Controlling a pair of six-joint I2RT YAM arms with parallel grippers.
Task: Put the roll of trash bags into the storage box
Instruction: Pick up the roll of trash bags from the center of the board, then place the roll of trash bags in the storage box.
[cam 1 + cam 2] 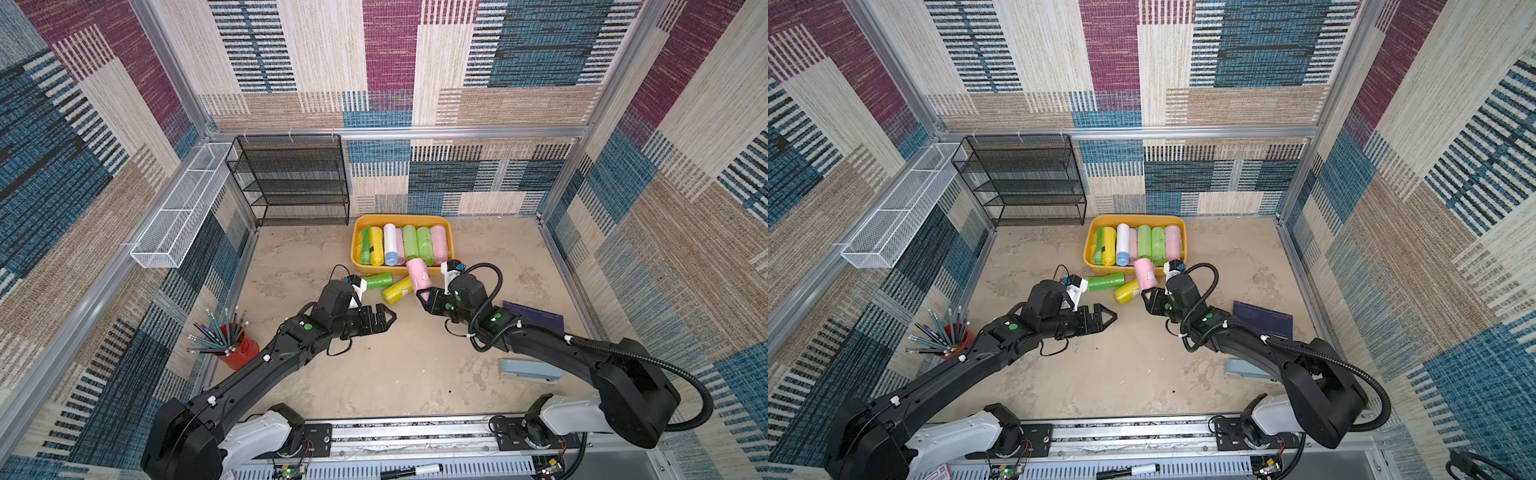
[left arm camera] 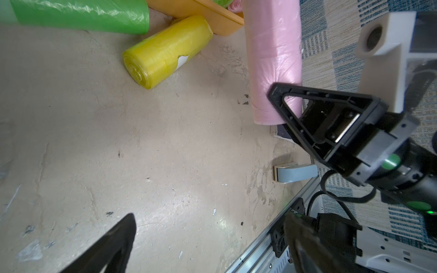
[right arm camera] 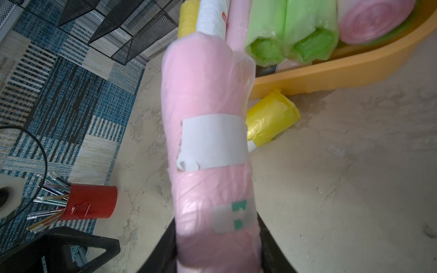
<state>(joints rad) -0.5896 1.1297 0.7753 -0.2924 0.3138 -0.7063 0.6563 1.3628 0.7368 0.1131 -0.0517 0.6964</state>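
Observation:
My right gripper point(image 1: 424, 296) point(image 3: 216, 248) is shut on the lower end of a pink roll of trash bags point(image 1: 419, 275) point(image 3: 208, 141). It holds the roll raised and tilted, the top end over the near rim of the orange-yellow storage box point(image 1: 401, 219) point(image 3: 331, 73). Several rolls lie side by side in the box. In front of it, a yellow roll point(image 1: 397, 289) point(image 2: 165, 52) and a green roll point(image 1: 376, 280) lie on the table. My left gripper point(image 1: 388, 318) point(image 2: 212, 227) hovers open and empty, left of the pink roll point(image 2: 274, 59).
A black mesh rack point(image 1: 291, 183) stands at the back left and a white wire basket point(image 1: 178, 208) hangs on the left wall. A red pencil cup point(image 1: 239, 349) is at the near left. A dark notebook point(image 1: 534, 318) and a grey stapler point(image 1: 530, 372) lie under the right arm.

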